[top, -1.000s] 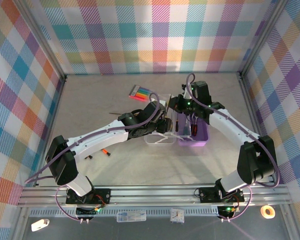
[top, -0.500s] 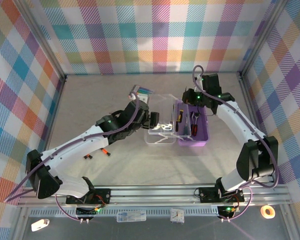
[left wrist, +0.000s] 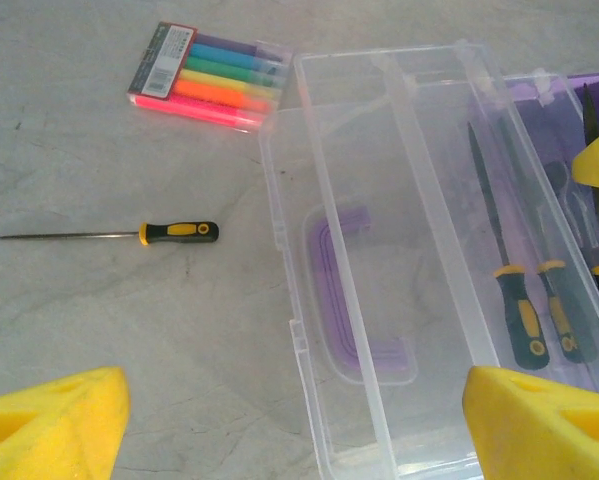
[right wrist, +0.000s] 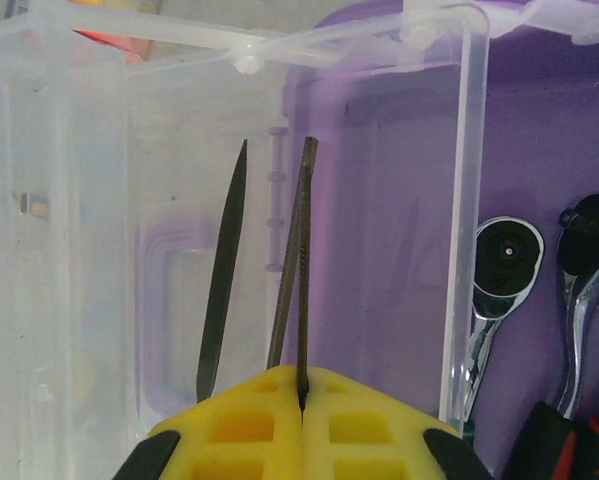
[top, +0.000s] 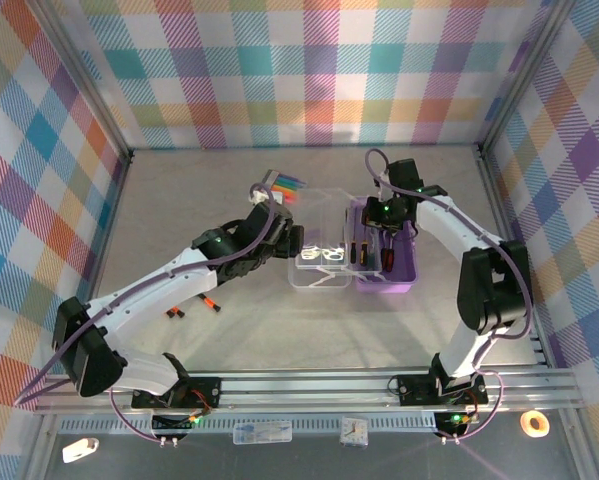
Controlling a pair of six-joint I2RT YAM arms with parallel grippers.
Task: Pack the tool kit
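The tool kit [top: 399,275] lies open directly under the right gripper [right wrist: 302,388] and just to the right of the left gripper [left wrist: 297,428]. Its purple base [right wrist: 549,120] is under the right jaws and to their right. Its clear lid [left wrist: 379,200] lies flat on the table [left wrist: 99,330], folded out to the left of them.

The right jaws are pressed together on the shaft of a thin dark tool [right wrist: 303,250]. The shaft comes out of the seam between the yellow pads [right wrist: 239,425] and points forward, away from them. Just to the left of this shaft lies a flat dark file blade [right wrist: 222,270], almost parallel to it. To the right of the right jaws, two metal ratchet heads [right wrist: 501,250] lie in the base.

The left jaws stand wide apart and hold nothing; their yellow fingertips [left wrist: 49,420] are at both sides of the near end of the lid. Just ahead of the gap between them, the purple handle [left wrist: 344,300] shows through the clear plastic. Ahead and to the right of the left jaws, two tools with black-and-yellow handles [left wrist: 524,310] lie side by side in the base.

Ahead and to the left of the left jaws, a round file with a black-and-yellow handle [left wrist: 179,232] lies on the table, apart from the lid, its thin shaft pointing left. Farther ahead lies a flat pack of coloured markers [left wrist: 209,78], near the far left corner of the lid. Well behind the left jaws, beside the left arm, a small orange-and-black piece [top: 211,303] and a small dark piece [top: 176,315] lie on the table.
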